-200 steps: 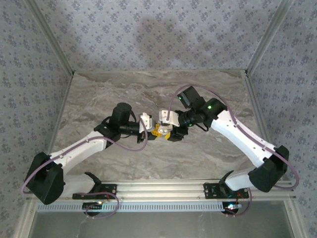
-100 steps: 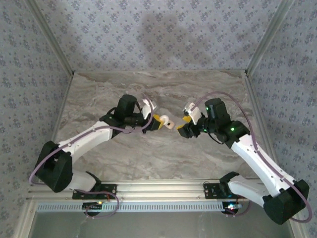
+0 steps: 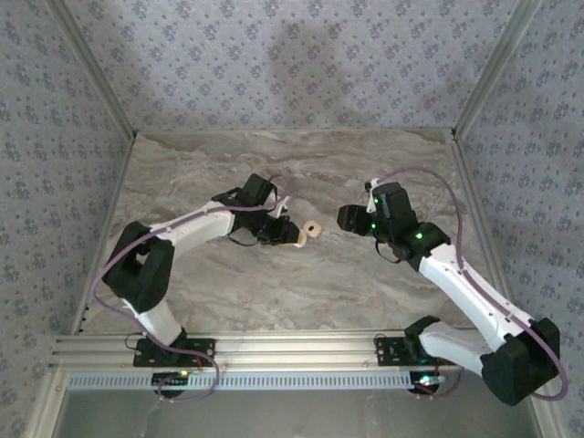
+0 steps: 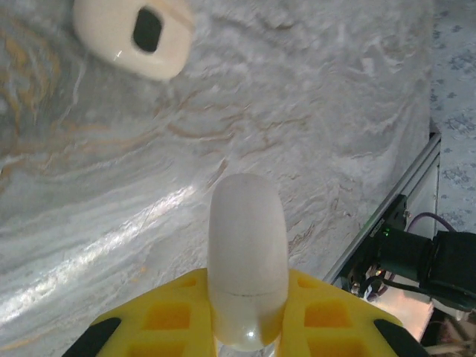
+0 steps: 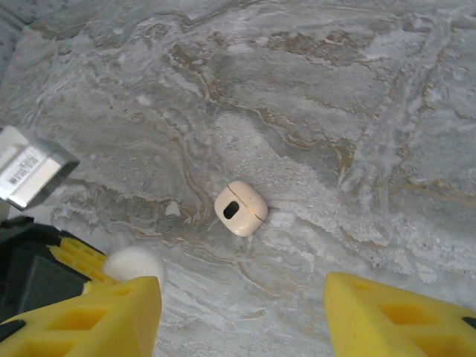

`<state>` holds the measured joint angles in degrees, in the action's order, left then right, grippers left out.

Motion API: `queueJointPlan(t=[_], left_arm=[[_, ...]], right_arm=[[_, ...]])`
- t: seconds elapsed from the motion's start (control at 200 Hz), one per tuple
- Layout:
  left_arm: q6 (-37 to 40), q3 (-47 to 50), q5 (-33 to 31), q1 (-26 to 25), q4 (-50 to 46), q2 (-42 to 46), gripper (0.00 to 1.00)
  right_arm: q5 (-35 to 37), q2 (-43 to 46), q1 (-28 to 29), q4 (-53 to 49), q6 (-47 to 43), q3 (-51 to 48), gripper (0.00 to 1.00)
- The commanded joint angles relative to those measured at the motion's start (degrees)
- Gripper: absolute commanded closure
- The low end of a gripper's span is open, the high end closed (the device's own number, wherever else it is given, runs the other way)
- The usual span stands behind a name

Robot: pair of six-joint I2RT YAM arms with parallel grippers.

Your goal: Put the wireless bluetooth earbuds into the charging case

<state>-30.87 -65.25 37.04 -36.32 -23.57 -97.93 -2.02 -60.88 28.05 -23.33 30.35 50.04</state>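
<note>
Item 1. Table (image 3: 274,292): grey marbled top.

Item 2. Case (image 3: 312,229): small cream rounded shell with one dark opening facing up. It lies on the table between the two grippers, touched by neither. The right wrist view has it mid-frame (image 5: 240,208), the left wrist view at top left (image 4: 134,33).

Item 3. White piece: smooth white rounded piece, probably another case, though its form is unclear. It is pinched between yellow fingers (image 4: 167,312), just short of the case and apart from it.

Item 4. Left gripper (image 3: 290,235): clamped on the white piece, pointing at the case.

Item 5. Right gripper (image 3: 349,219): fingers (image 5: 89,312) spread wide, nothing between them, above the table near the case.
</note>
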Motion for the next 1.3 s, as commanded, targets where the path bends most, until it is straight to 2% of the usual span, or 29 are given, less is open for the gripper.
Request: queueJointPlan(t=[0.0, 0.35, 0.575, 0.804, 0.884, 0.989, 1.064, 1.089, 1.099, 1.209, 1.294], left_arm=[[-2.84, -3.39, 2.85, 0.37, -4.70, -3.92, 0.81], [-1.48, -6.46, 1.28, 0.37, -8.99, -10.44, 0.79], [0.39, -6.82, -2.32, 0.49, -12.19, -11.58, 0.69], [3.04, -6.42, -8.35, 2.53, -16.34, -9.46, 0.54], [4.02, -6.21, -10.67, 4.02, -17.85, -7.60, 0.44], [5.48, -6.51, -14.77, 6.60, -20.13, -3.47, 0.37], [6.45, -7.17, -18.77, 8.79, -21.72, 0.71, 0.19], [6.80, -7.43, -20.34, 9.69, -22.19, 2.28, 0.04], [6.90, -7.50, -20.97, 10.04, -22.37, 2.89, 0.01], [8.92, -7.65, -29.42, 14.14, -22.75, 10.93, 0.00], [11.13, -5.87, -37.35, 17.08, -19.84, 18.12, 0.00]], right_arm=[[3.27, 0.77, 0.32, -0.23, 3.80, -0.22, 0.38], [3.45, 1.99, 0.46, -2.42, 3.86, -0.23, 0.38], [3.33, 1.82, 0.42, -3.81, 2.66, 1.38, 0.39], [2.77, 0.71, -0.06, -4.65, 1.17, 2.65, 0.38], [2.48, 0.17, -0.56, -5.10, -0.34, 3.01, 0.37], [3.12, -0.55, -2.05, -4.51, -2.87, 3.04, 0.34], [4.63, -0.90, -3.81, -3.25, -5.15, 2.67, 0.31], [5.29, -1.06, -4.59, -2.68, -5.90, 2.50, 0.29], [5.52, -1.14, -4.87, -2.44, -6.42, 2.42, 0.28], [10.30, -1.68, -8.43, 2.10, -11.03, 0.39, 0.11], [14.78, -2.26, -11.66, 7.25, -15.49, -2.25, 0.04]])
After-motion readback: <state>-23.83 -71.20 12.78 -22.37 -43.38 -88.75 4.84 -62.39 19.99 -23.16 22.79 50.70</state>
